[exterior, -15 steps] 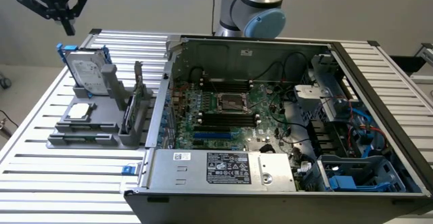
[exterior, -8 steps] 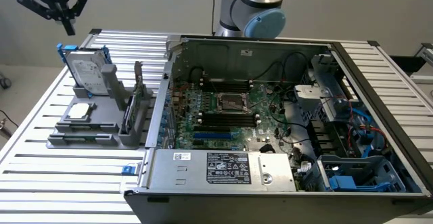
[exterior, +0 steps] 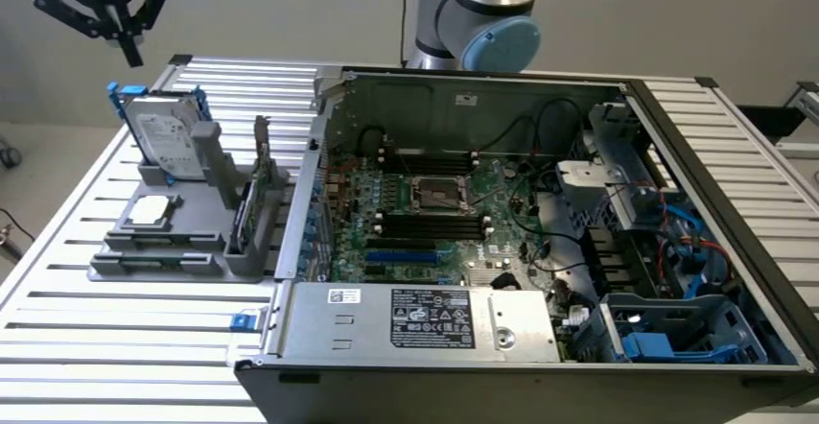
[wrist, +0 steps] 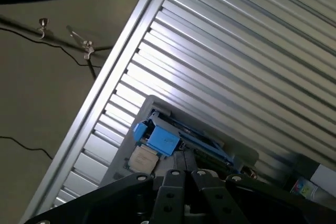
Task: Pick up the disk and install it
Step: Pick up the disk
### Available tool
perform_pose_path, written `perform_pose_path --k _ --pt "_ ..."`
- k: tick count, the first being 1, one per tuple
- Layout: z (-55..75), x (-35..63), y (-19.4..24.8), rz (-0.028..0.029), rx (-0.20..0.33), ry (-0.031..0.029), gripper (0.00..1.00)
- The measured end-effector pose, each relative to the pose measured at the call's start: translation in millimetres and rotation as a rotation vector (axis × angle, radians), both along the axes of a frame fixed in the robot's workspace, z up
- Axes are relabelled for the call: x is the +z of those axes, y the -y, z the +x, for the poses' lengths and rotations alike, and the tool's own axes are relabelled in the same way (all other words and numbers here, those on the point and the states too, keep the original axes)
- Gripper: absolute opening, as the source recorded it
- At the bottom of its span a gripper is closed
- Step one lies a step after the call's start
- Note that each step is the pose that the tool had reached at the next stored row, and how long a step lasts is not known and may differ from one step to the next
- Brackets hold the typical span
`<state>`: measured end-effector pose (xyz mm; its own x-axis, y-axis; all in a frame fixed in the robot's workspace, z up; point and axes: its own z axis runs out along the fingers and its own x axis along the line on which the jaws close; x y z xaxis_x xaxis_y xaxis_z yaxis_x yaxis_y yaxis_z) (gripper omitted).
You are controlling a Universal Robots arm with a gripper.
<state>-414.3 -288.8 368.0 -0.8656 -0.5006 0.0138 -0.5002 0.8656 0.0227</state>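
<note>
The disk, a silver-grey drive with a white label in a blue carrier, stands on edge in a grey holder on the slatted table at the exterior view's left. My black gripper hangs in the air above the disk and a little further back, well clear of it, its fingers shut together with nothing between them. In the wrist view the disk shows edge-on by its blue carrier, far below the shut gripper.
An open computer case with its motherboard exposed takes up the table's middle and right. A silver labelled box sits at its front, and a blue-lined drive bay at its front right corner. A small square chip lies on the holder.
</note>
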Motion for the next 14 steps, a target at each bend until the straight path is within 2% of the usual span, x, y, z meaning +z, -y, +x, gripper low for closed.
perform_pose_path --k 14 --pt "-0.3 -0.6 -3.9 0.0128 0.13 0.0 0.11"
